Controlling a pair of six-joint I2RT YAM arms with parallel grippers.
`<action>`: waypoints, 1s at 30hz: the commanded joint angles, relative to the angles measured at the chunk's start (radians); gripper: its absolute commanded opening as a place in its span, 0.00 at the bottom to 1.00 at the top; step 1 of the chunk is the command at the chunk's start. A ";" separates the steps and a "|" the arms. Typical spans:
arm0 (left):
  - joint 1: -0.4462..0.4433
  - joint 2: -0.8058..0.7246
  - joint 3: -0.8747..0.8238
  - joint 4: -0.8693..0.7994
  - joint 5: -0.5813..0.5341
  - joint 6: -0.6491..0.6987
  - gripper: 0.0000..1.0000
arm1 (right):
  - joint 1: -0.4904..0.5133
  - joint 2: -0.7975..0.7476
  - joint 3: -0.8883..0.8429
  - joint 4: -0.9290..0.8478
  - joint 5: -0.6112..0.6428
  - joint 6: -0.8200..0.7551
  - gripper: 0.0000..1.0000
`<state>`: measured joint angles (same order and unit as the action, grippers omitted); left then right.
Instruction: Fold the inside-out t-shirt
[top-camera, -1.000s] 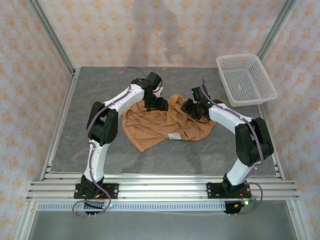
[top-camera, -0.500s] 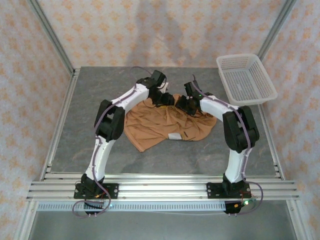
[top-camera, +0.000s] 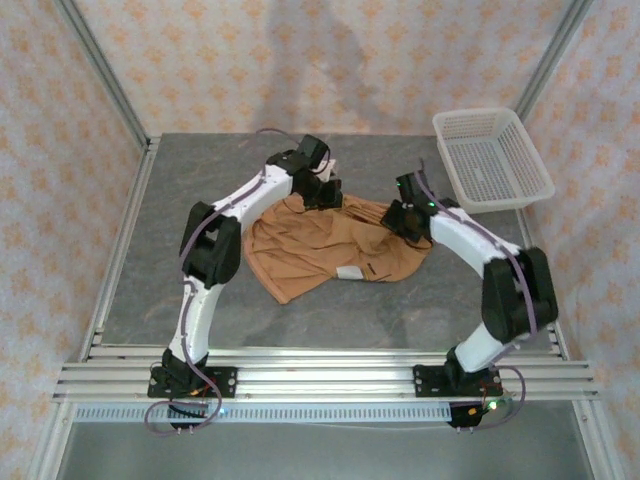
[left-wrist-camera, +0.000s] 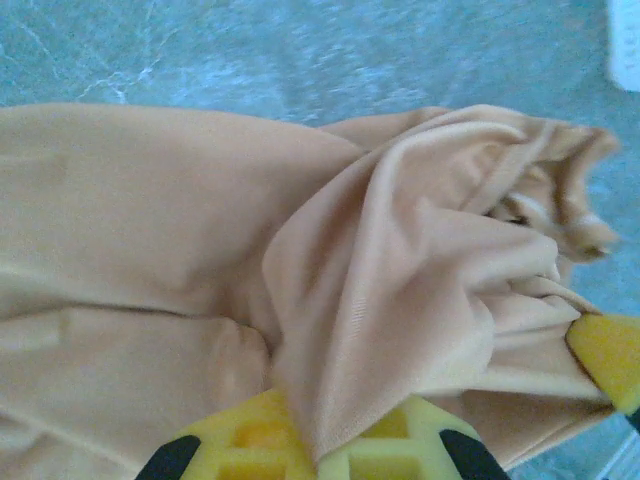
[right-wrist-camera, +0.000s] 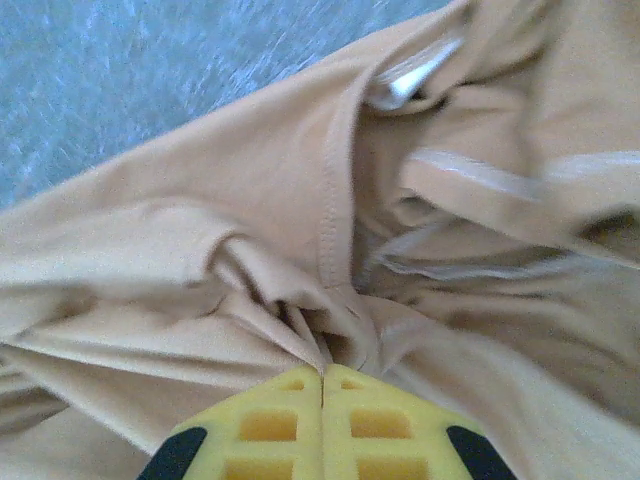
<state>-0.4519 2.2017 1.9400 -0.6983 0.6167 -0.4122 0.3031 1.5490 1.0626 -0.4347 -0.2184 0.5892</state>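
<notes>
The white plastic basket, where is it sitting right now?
In the top view, the white plastic basket sits at the far right corner of the gray table, beyond the right arm's tool and apart from the tan t-shirt.

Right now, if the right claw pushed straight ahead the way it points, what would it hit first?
The t-shirt: the right claw is shut on a fold, and more bunched cloth lies directly ahead; depth beyond is unclear.

I see the t-shirt (top-camera: 320, 250) lying rumpled in the middle of the grey table (top-camera: 180, 290). My left gripper (top-camera: 322, 190) sits on its edge at twelve o'clock and my right gripper (top-camera: 403, 218) at two o'clock, both shut on the cloth and held above the table. A white mesh basket (top-camera: 490, 158) rests well apart, farther out toward two o'clock.
</notes>
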 joint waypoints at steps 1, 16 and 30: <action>-0.011 -0.107 -0.071 0.042 0.006 -0.017 0.00 | -0.009 -0.109 -0.103 -0.060 0.091 0.010 0.00; -0.139 -0.145 -0.335 0.274 0.006 -0.116 0.00 | 0.058 -0.197 -0.128 -0.143 0.048 0.021 0.21; -0.139 -0.222 -0.370 0.248 -0.014 -0.115 0.00 | 0.200 0.075 -0.100 0.246 -0.061 0.199 0.00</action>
<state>-0.5938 2.0521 1.5936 -0.4557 0.6205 -0.5240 0.5026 1.5497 0.9291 -0.2958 -0.3050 0.7258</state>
